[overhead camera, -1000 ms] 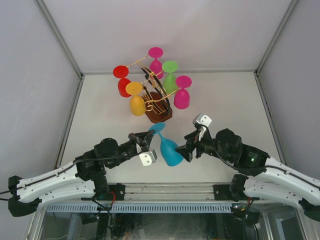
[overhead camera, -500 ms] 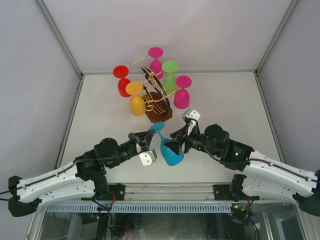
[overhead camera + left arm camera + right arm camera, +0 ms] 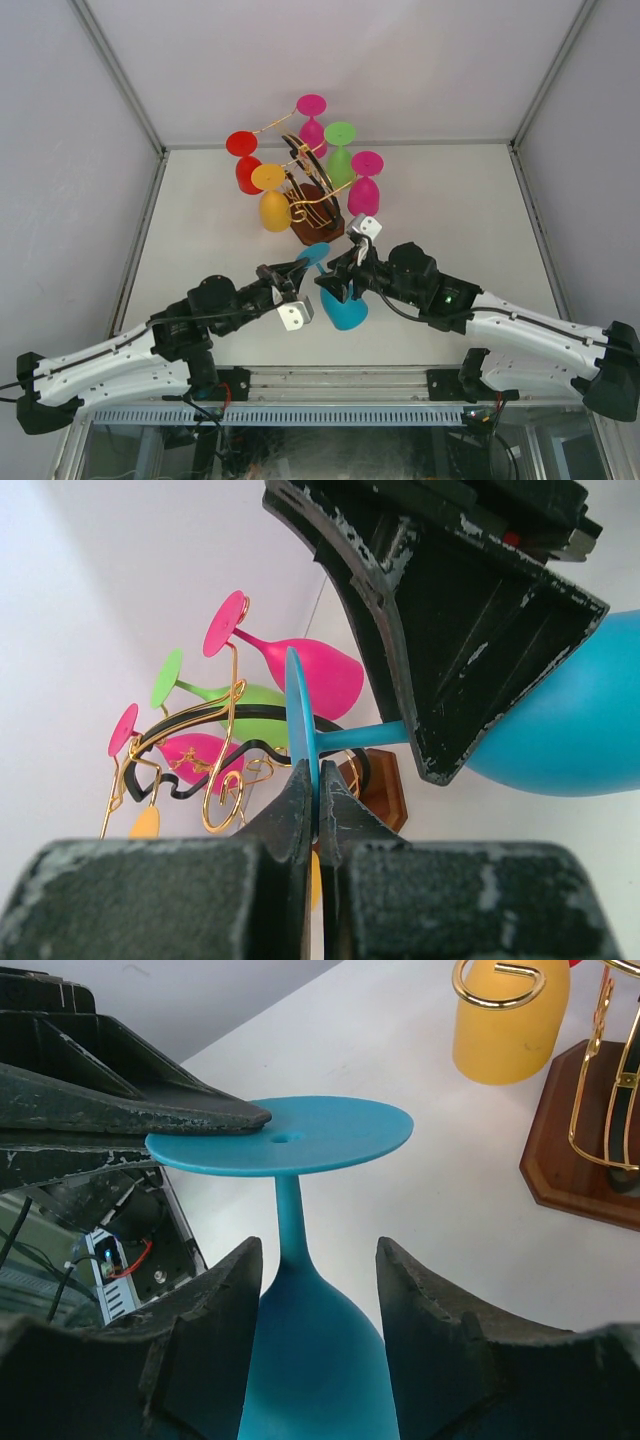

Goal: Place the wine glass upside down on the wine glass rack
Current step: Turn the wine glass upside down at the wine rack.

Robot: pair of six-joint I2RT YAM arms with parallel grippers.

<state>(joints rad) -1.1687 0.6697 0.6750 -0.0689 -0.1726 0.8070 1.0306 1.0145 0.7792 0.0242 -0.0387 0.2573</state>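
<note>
The blue wine glass (image 3: 345,308) lies tilted between both arms just in front of the wine glass rack (image 3: 312,203). My left gripper (image 3: 318,798) is shut on the rim of the glass's flat foot (image 3: 299,715). In the right wrist view the bowl (image 3: 305,1360) fills the space between my right gripper's (image 3: 318,1260) jaws, stem pointing away, and the gripper is still closing on it. The left fingers (image 3: 130,1110) pinch the foot (image 3: 300,1135) there too. The gold wire rack (image 3: 225,765) stands on its brown wooden base (image 3: 580,1150).
Several coloured glasses hang upside down on the rack: red (image 3: 245,165), yellow (image 3: 273,200), green (image 3: 340,150) and two magenta (image 3: 364,190). White enclosure walls ring the table (image 3: 450,200). The frame rail (image 3: 330,385) runs along the near edge.
My right arm has swung left and forward to the blue glass, and its jaws have narrowed around the bowl. The left arm holds the foot as before.
</note>
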